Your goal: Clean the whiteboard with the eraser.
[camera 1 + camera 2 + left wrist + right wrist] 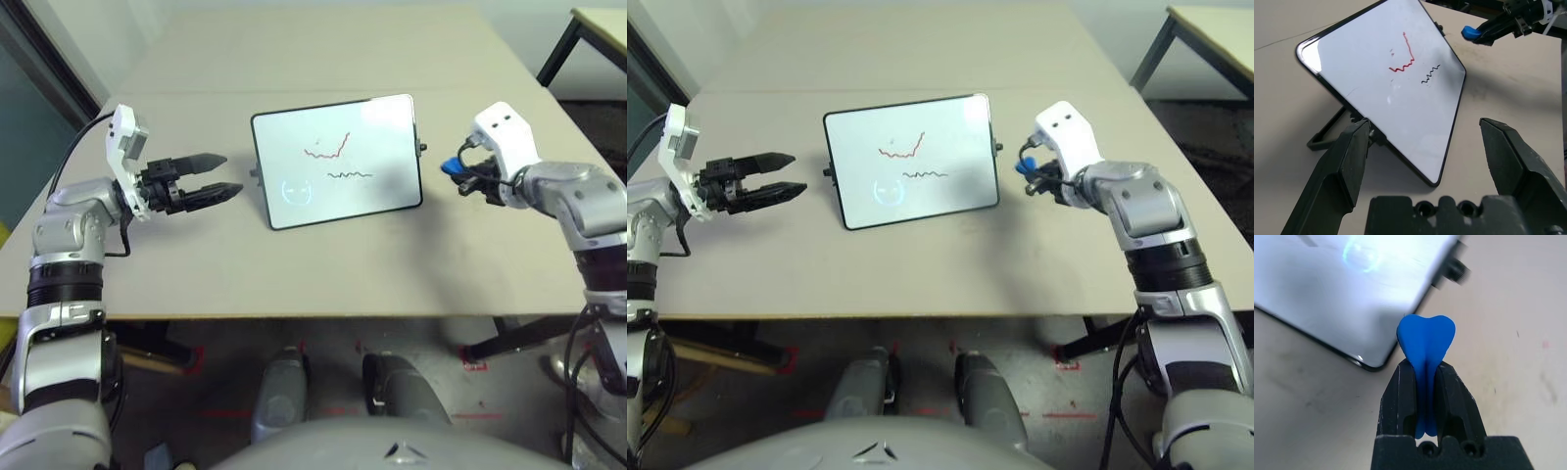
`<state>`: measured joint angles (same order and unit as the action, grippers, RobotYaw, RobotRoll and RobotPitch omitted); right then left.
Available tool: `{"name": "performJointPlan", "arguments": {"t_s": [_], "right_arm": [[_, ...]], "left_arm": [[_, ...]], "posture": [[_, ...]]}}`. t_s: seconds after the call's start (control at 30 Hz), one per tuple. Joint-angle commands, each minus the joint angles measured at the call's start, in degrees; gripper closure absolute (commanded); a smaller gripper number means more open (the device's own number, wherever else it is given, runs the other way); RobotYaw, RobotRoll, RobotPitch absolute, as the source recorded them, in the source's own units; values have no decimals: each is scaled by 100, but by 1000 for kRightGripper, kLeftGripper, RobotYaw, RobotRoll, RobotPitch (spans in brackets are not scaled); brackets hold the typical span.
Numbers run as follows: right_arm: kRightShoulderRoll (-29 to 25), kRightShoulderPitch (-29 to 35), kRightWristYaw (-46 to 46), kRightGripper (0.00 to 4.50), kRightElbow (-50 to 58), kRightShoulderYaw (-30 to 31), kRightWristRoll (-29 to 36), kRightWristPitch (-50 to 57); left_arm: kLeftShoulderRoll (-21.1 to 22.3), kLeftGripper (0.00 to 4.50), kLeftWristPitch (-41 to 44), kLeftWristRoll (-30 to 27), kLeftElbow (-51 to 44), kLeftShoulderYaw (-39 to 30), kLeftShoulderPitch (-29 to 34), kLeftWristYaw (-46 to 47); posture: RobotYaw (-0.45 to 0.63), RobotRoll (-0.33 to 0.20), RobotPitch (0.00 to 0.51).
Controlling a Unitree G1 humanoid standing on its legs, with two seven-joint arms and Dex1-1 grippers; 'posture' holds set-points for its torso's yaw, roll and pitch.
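The whiteboard stands tilted on a small black stand at the table's middle, with a red squiggle and a black squiggle on it and a faint blue ring of light reflected in it. My right gripper hovers just right of the board's right edge, shut on the blue eraser, whose end sticks out past the fingertips. My left gripper is open, left of the board, with its fingers pointing at the board's left edge and nothing between them. The eraser also shows in the left wrist view beyond the board.
The beige table has free room in front of and behind the board. Another table's corner with a black leg stands at the far right.
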<state>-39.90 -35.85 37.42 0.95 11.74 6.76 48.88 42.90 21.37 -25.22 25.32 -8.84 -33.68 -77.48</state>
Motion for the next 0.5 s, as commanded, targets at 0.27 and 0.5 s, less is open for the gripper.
{"name": "performJointPlan", "arguments": {"t_s": [0.27, 0.5], "right_arm": [[206, -220, 115, 4203, 148, 1042, -1222, -1346], [356, -507, 134, 4203, -311, 1487, -1977, -1947]], "left_arm": [[-80, 0, -34, 23, 114, 191, -225, -147], [-64, 0, -26, 47, 62, 196, -191, -163]], "posture": [[245, 0, 90], [255, 0, 82]]}}
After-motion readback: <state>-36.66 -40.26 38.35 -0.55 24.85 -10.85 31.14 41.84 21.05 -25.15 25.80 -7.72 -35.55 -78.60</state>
